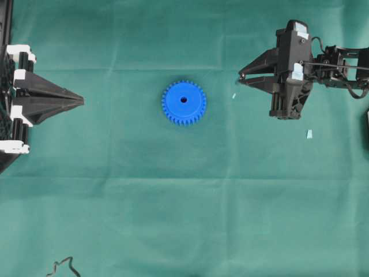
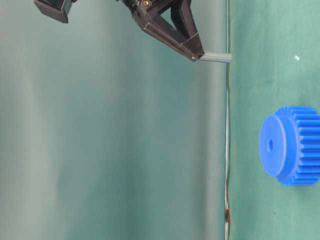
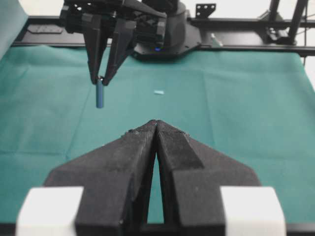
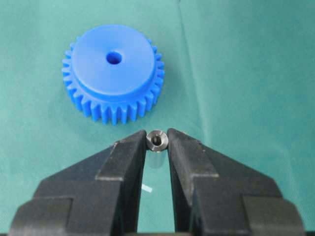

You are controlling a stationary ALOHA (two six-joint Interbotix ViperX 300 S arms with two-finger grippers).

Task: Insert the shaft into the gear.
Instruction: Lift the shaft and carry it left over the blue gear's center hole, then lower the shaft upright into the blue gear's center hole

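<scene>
Gear (image 1: 184, 102) lay flat mid-table. Shaft (image 2: 215, 57) hung above cloth at gear's three o'clock, well apart; tape scrap (image 1: 309, 134) farther, four o'clock.

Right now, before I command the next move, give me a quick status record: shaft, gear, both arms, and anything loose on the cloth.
shaft: pinched between the right gripper's fingers, hanging tip-down, off the cloth
gear: lying flat mid-table, centre hole up and empty
shaft vs gear: apart; shaft off to the right-arm side, not over the hole
left gripper: fingers together, holding nothing, at the left edge
loose items: two pale tape scraps on the green cloth near the right arm
insertion: not yet done
</scene>
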